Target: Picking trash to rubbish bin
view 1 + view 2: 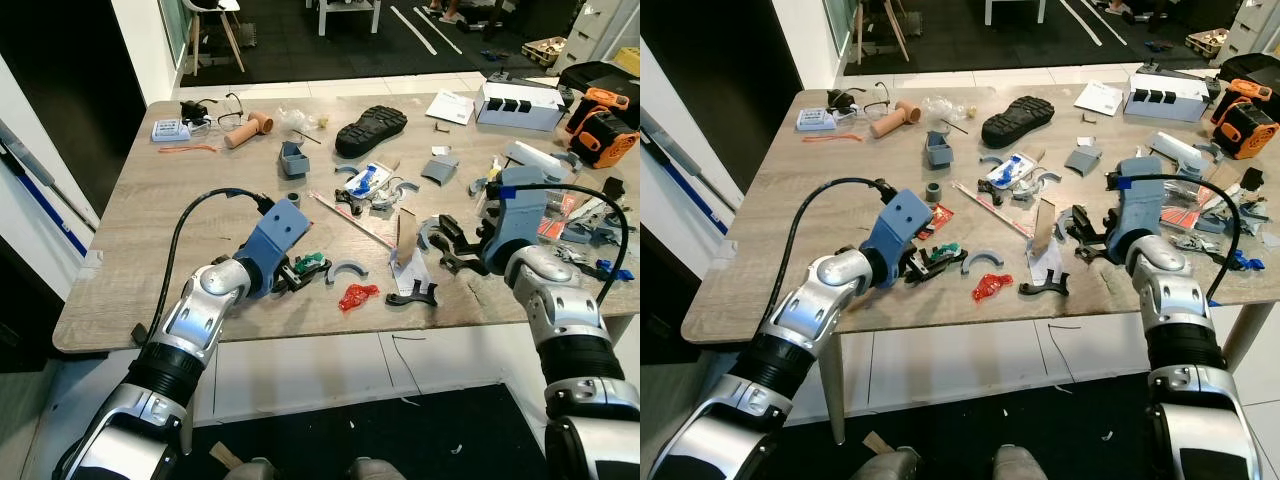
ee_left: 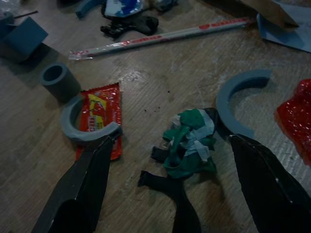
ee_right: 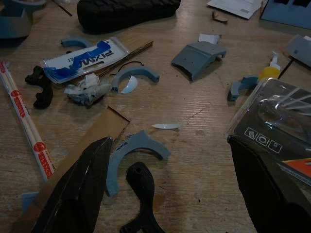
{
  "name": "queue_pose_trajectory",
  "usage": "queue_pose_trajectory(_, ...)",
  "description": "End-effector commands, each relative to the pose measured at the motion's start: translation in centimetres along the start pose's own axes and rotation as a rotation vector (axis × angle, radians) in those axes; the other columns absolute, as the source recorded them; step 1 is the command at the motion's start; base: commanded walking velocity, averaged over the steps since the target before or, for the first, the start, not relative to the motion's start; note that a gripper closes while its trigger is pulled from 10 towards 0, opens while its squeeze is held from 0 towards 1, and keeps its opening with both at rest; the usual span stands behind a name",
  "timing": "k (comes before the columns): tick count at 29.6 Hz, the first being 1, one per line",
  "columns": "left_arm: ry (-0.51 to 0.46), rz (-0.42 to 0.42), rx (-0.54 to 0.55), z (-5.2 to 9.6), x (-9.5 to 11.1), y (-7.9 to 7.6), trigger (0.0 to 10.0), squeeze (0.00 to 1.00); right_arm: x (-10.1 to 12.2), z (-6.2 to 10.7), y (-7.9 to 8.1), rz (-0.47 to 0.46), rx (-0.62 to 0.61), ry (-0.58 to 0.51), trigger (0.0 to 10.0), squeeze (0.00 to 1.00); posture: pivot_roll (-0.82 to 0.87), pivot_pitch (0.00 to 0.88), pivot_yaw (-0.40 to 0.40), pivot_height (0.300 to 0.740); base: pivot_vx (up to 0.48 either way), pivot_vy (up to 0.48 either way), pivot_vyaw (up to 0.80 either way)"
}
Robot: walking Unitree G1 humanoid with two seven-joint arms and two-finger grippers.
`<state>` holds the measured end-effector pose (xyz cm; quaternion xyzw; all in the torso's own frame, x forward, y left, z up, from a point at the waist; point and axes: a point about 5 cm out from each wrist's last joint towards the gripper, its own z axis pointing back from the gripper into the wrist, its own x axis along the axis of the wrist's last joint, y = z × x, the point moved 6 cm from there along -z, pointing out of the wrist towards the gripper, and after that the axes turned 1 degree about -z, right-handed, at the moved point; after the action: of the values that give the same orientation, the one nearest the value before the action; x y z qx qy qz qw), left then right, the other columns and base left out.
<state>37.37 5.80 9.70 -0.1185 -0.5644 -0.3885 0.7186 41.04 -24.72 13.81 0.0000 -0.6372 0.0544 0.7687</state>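
A crumpled green and white wrapper (image 2: 189, 143) lies on the wooden table (image 1: 150, 290), near the front edge. My left gripper (image 1: 296, 271) hovers low over it, open, with the wrapper between its two black fingers (image 2: 82, 189) and not touching either. Just right of it lies a crumpled red wrapper (image 1: 357, 296), and left of it a flat red snack packet (image 2: 99, 116) under a grey arc. At the right, my right gripper (image 1: 452, 250) stands open above a grey arc piece (image 3: 136, 148), a black plastic part (image 3: 141, 194) and a strip of cardboard (image 3: 87, 145).
The table is littered with several grey printed parts, a black shoe sole (image 1: 370, 130), a blue and white packet (image 1: 366, 181), a long red-printed stick (image 1: 350, 220), an orange drill (image 1: 600, 125) and a white box (image 1: 518, 105). A chair (image 1: 215, 30) stands beyond the table.
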Motion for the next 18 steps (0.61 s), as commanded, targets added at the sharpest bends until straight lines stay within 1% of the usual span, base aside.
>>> queue_pose_trajectory(1, 0.007, -0.037, -0.005, -0.1, 0.3, 0.1, 10.0, 0.00, -0.3, 0.0, -0.4, -0.012, -0.010, 0.024, 10.0, 0.00, -0.08, 0.000, 0.027, 0.740, 0.000, 0.000, 0.00)
queue_pose_trajectory(3, -0.003, -0.024, -0.011, 0.0, 0.5, 0.1, 10.0, 0.00, 0.0, 0.0, -0.4, -0.015, -0.006, 0.019, 10.0, 0.00, -0.08, 0.000, 0.029, 0.740, 0.000, 0.000, 0.00)
queue_pose_trajectory(6, -0.024, 0.005, -0.016, 0.5, 1.1, 0.5, 10.0, 0.00, 1.6, -0.1, -0.3, 0.004, 0.015, -0.008, 10.0, 0.00, -0.09, 0.000, 0.034, 0.740, 0.000, 0.000, 0.00)
queue_pose_trajectory(8, -0.019, 0.017, -0.007, 1.0, 1.0, 1.2, 10.0, 0.00, 2.9, -0.1, -0.1, 0.015, 0.039, -0.025, 10.0, 0.00, -0.10, 0.000, 0.043, 0.740, 0.000, 0.000, 0.00)
queue_pose_trajectory(9, -0.019, 0.017, -0.007, 1.0, 1.0, 1.2, 10.0, 0.00, 2.9, -0.1, -0.1, 0.015, 0.039, -0.025, 10.0, 0.00, -0.10, 0.000, 0.043, 0.740, 0.000, 0.000, 0.00)
queue_pose_trajectory(10, -0.016, 0.073, -0.001, 1.7, 0.9, 2.1, 10.0, 0.00, 4.8, -0.2, 0.0, 0.053, 0.068, -0.046, 10.0, 0.00, -0.10, 0.000, 0.040, 0.740, 0.000, 0.000, 0.00)
queue_pose_trajectory(11, -0.016, 0.073, -0.001, 1.7, 0.9, 2.1, 10.0, 0.00, 4.8, -0.2, 0.0, 0.053, 0.068, -0.046, 10.0, 0.00, -0.10, 0.000, 0.040, 0.740, 0.000, 0.000, 0.00)
queue_pose_trajectory(12, -0.033, 0.167, 0.004, 2.5, 1.1, 2.6, 10.0, 0.00, 7.4, -0.2, -0.6, 0.068, 0.058, -0.088, 10.0, 0.00, -0.10, 0.000, 0.032, 0.740, 0.000, 0.000, 0.00)
queue_pose_trajectory(13, -0.033, 0.167, 0.004, 2.5, 1.1, 2.6, 10.0, 0.00, 7.4, -0.2, -0.6, 0.068, 0.058, -0.088, 10.0, 0.00, -0.10, 0.000, 0.032, 0.740, 0.000, 0.000, 0.00)
queue_pose_trajectory(14, -0.041, 0.216, 0.006, 2.8, 1.1, 2.6, 10.0, 0.00, 9.0, -0.1, -1.1, 0.055, 0.044, -0.121, 10.0, 0.00, -0.10, 0.000, 0.029, 0.740, 0.000, 0.000, 0.00)
queue_pose_trajectory(15, -0.043, 0.247, 0.010, 3.2, 1.0, 2.4, 10.0, 0.00, 10.7, 0.1, -1.5, 0.038, 0.029, -0.157, 10.0, 0.00, -0.09, 0.000, 0.023, 0.740, 0.000, 0.000, 0.00)
queue_pose_trajectory(16, -0.041, 0.267, 0.013, 3.4, 0.8, 2.4, 10.0, 0.00, 11.9, 0.2, -1.8, 0.026, 0.020, -0.183, 10.0, 0.00, -0.09, 0.000, 0.023, 0.740, 0.000, 0.000, 0.00)
queue_pose_trajectory(17, -0.031, 0.276, 0.019, 3.7, 0.4, 2.2, 10.0, 0.00, 12.5, 0.5, -1.9, 0.022, 0.015, -0.196, 10.0, 0.00, -0.09, 0.000, 0.018, 0.740, 0.000, 0.000, 0.00)
queue_pose_trajectory(18, -0.031, 0.276, 0.019, 3.7, 0.4, 2.2, 10.0, 0.00, 12.5, 0.5, -1.9, 0.022, 0.015, -0.196, 10.0, 0.00, -0.09, 0.000, 0.018, 0.740, 0.000, 0.000, 0.00)
